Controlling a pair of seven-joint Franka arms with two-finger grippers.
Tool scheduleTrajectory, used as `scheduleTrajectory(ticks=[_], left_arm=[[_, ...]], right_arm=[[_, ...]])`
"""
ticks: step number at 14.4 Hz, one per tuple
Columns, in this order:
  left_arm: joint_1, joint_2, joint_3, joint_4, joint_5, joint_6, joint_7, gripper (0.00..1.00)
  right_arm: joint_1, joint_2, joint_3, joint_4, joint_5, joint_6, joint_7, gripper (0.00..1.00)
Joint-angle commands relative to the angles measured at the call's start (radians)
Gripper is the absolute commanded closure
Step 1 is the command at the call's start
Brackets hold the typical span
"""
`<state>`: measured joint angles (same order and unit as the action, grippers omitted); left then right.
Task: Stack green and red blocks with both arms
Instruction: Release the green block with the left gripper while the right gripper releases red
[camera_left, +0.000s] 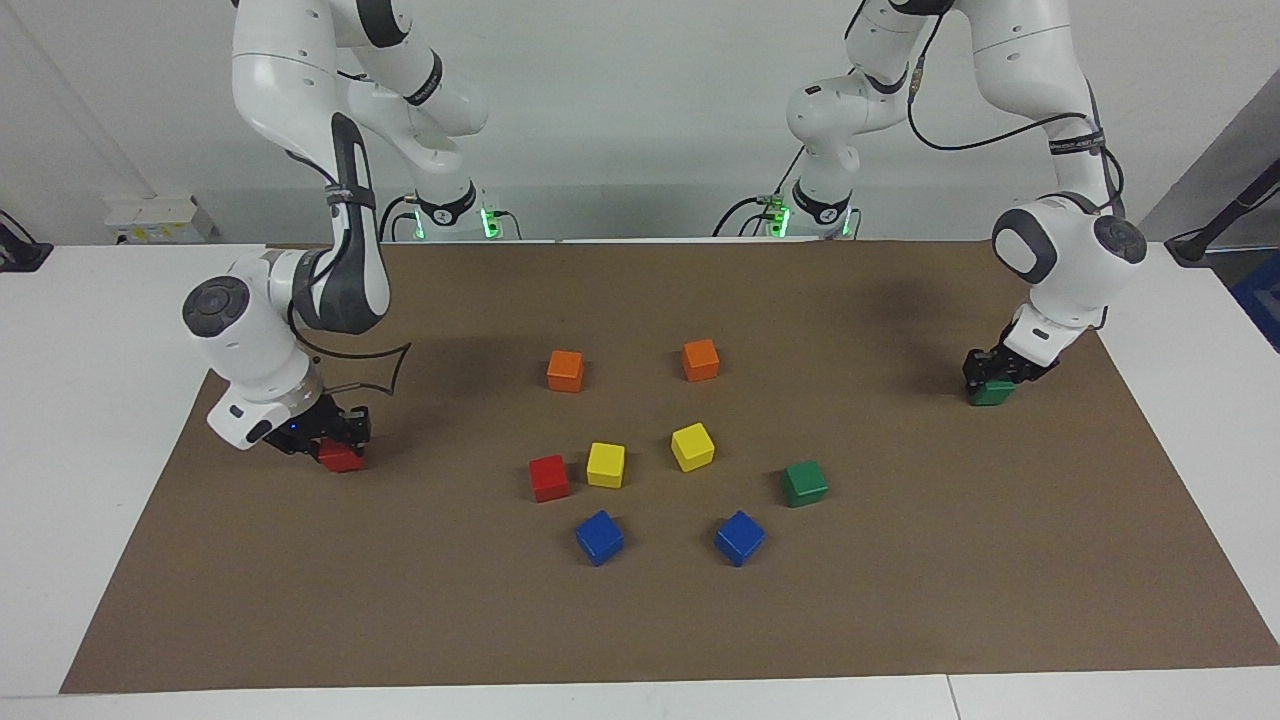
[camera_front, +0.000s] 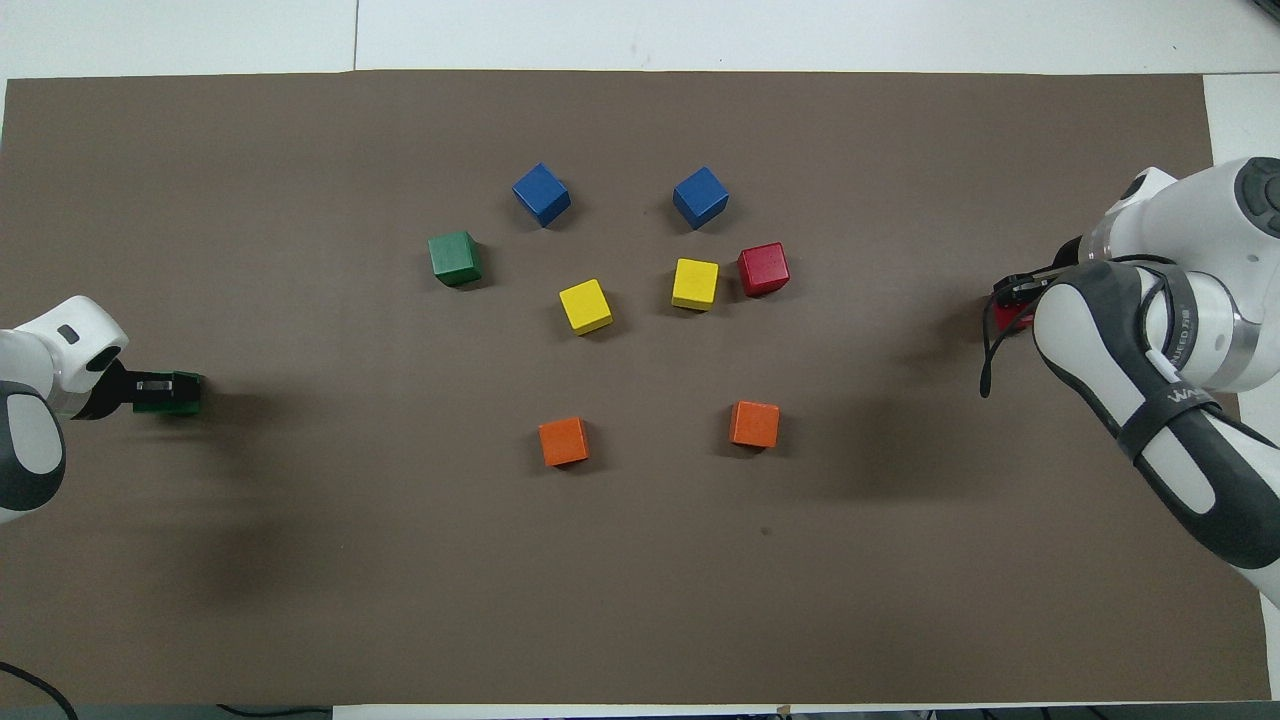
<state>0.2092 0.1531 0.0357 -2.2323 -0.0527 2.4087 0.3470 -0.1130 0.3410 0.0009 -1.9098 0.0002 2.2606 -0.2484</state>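
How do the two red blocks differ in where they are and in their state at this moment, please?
One red block sits in the right pincer at the right arm's end of the mat; the other red block lies free among the middle cubes, beside a yellow cube. They look alike in size and colour.

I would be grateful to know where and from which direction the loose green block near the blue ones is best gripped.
Grip the loose green block from straight above, jaws across two opposite upright faces. It sits flat, slightly turned, so turn the wrist to match. Nothing touches its sides; the nearest blue block stands apart.
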Motion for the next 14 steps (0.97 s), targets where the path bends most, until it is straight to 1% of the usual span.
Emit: scheduleTrajectory(ticks=[1, 2, 3, 5, 7, 8, 9, 10, 11, 12, 14], left_arm=[[0.010, 0.003, -0.008, -0.020, 0.008, 0.043, -0.006, 0.65], [0.010, 0.003, -0.008, -0.020, 0.008, 0.043, -0.003, 0.13], [0.010, 0.003, -0.008, -0.020, 0.008, 0.043, -0.003, 0.00], [0.010, 0.005, -0.008, -0.010, 0.008, 0.032, 0.000, 0.00], [0.006, 0.002, -0.008, 0.011, 0.010, 0.014, 0.001, 0.00], [-0.002, 0.002, -0.008, 0.040, 0.010, -0.015, 0.001, 0.00], [-0.007, 0.002, -0.008, 0.080, 0.010, -0.051, 0.001, 0.00], [-0.008, 0.005, -0.010, 0.129, 0.010, -0.092, 0.001, 0.00], [-0.011, 0.006, -0.011, 0.181, 0.010, -0.132, 0.001, 0.00], [-0.025, 0.008, -0.013, 0.230, 0.010, -0.173, 0.000, 0.00], [-0.072, 0.020, -0.013, 0.328, 0.007, -0.259, -0.014, 0.00]], right_arm=[[-0.019, -0.010, 0.008, -0.022, -0.009, 0.027, -0.026, 1.00], [-0.019, -0.008, 0.008, -0.023, -0.009, 0.027, -0.026, 1.00], [-0.020, -0.008, 0.008, -0.029, -0.009, 0.027, -0.026, 1.00], [-0.020, -0.008, 0.008, -0.040, -0.009, 0.063, -0.026, 1.00], [-0.019, -0.008, 0.008, -0.041, -0.009, 0.065, -0.017, 1.00], [-0.017, -0.008, 0.008, -0.041, -0.009, 0.066, -0.012, 0.88], [-0.017, -0.008, 0.007, -0.041, -0.009, 0.066, -0.011, 0.55], [-0.017, -0.008, 0.007, -0.041, -0.009, 0.066, -0.009, 0.27], [-0.019, -0.008, 0.007, -0.041, -0.009, 0.066, 0.000, 0.07], [-0.017, -0.008, 0.007, -0.040, -0.009, 0.066, 0.007, 0.00], [-0.017, -0.008, 0.007, -0.034, -0.009, 0.057, 0.009, 0.00]])
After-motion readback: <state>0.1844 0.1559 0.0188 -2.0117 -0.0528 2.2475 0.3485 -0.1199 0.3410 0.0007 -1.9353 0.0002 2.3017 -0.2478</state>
